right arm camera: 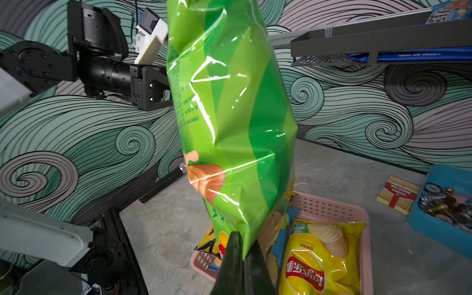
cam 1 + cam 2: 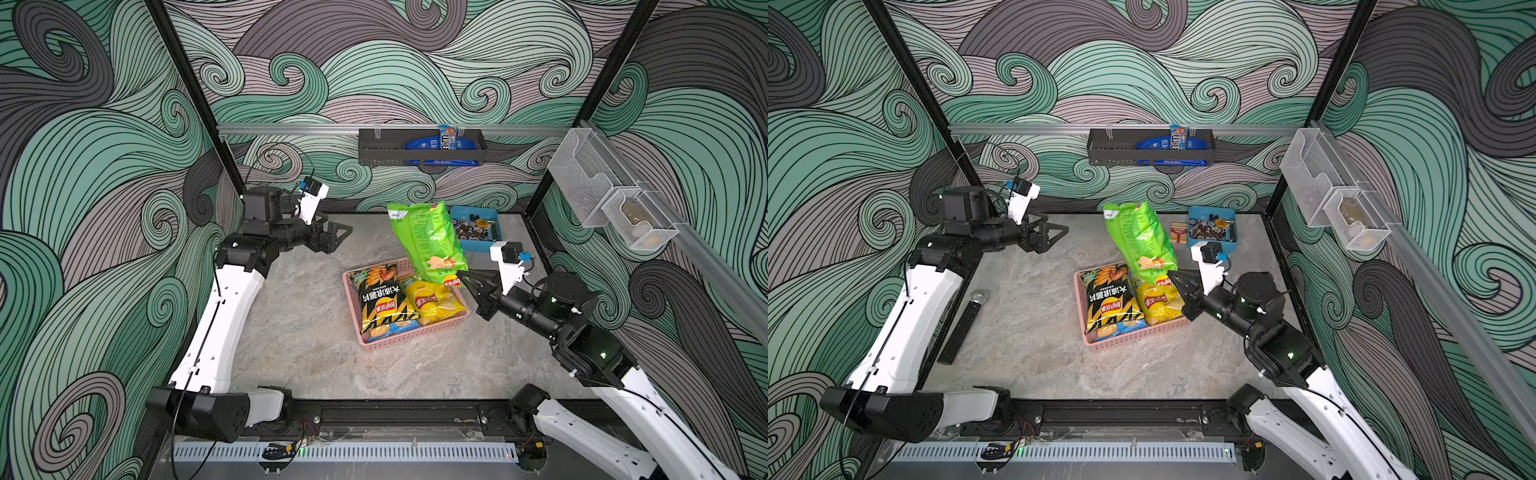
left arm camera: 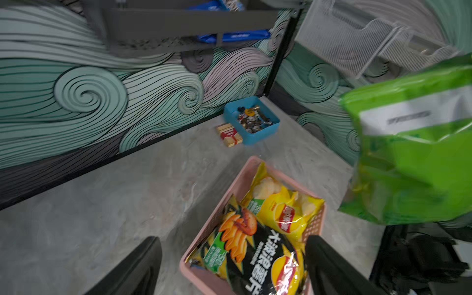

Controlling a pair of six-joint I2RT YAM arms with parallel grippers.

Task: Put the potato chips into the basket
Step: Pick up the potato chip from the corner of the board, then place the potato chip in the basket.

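Three chip bags lie in the pink basket (image 2: 409,337): the black-and-yellow bag (image 2: 380,303) on the side toward my left arm, the bright yellow bag (image 2: 434,301) beside it, and the blue bag (image 2: 401,329) underneath, with only its edge showing. The fourth, the light green bag (image 2: 428,241), hangs in the air over the basket's far right corner, nearly upright, logo end down. My right gripper (image 2: 459,276) is clenched on that lower end; in the right wrist view the fingers (image 1: 233,255) meet on the foil. My left gripper (image 2: 343,237) is released, jaws spread wide with nothing between them, above the table (image 2: 299,316), well apart from the green bag. Beyond the basket, the blue tray (image 3: 263,134) of hardware sits near the back corner, with the small red box (image 3: 229,134) just beside it.
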